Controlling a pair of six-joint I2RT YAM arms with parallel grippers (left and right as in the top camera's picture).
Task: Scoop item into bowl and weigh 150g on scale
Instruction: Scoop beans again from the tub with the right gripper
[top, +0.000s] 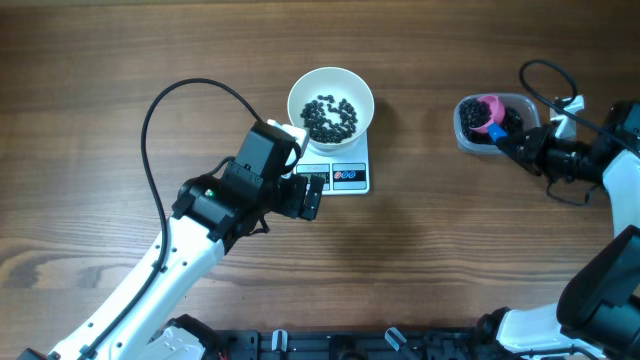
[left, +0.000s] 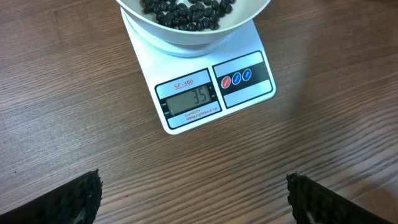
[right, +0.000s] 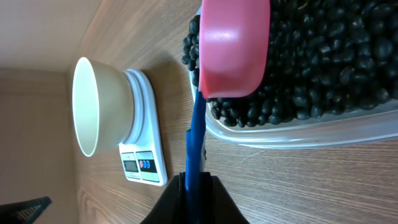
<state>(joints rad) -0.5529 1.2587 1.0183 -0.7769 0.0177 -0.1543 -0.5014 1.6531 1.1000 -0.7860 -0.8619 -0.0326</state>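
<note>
Clamped shut, the right gripper pinches the blue handle of a pink scoop, one finger pressed on each side of the handle. In the overhead view the right arm comes in from the 3 o'clock edge of the table, forearm bent and wrist stretched toward 9 o'clock. This puts the scoop's cup over the clear tub, on or just above the heap of black beads that fills it. Whether the cup carries any beads I cannot tell. The tub lies at 3 o'clock from the bowl, well apart from it.

The left gripper hangs with jaws spread wide, holding nothing; its ribbed fingertips show at the bottom corners of the left wrist view. The left arm rises from the 7 o'clock corner toward 1 o'clock, with a black cable looping above it. Its gripper ends just beside the 8 o'clock corner of the scale. The bowl stands on the scale, at 12 o'clock from the display, which reads 35, and holds a shallow layer of beads.
</note>
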